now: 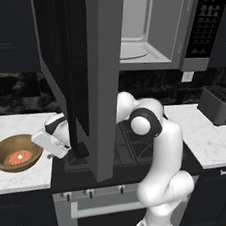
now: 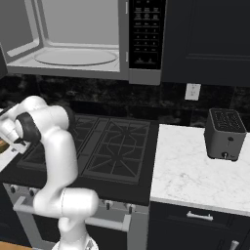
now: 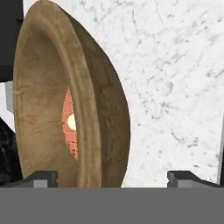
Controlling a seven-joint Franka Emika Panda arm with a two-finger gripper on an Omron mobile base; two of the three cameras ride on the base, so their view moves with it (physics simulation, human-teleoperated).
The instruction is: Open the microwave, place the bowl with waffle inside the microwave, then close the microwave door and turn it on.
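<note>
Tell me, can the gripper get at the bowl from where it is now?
Probably yes. The gripper is open, its fingertips wide apart just short of the bowl on the marble counter, with nothing between. The open microwave door hangs just right of the hand in the left base view.

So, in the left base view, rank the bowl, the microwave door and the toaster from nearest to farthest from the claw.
1. Bowl, just left of the claw on the counter.
2. Microwave door, swung open just right of the claw; close call with the bowl.
3. Toaster, far right.
</note>
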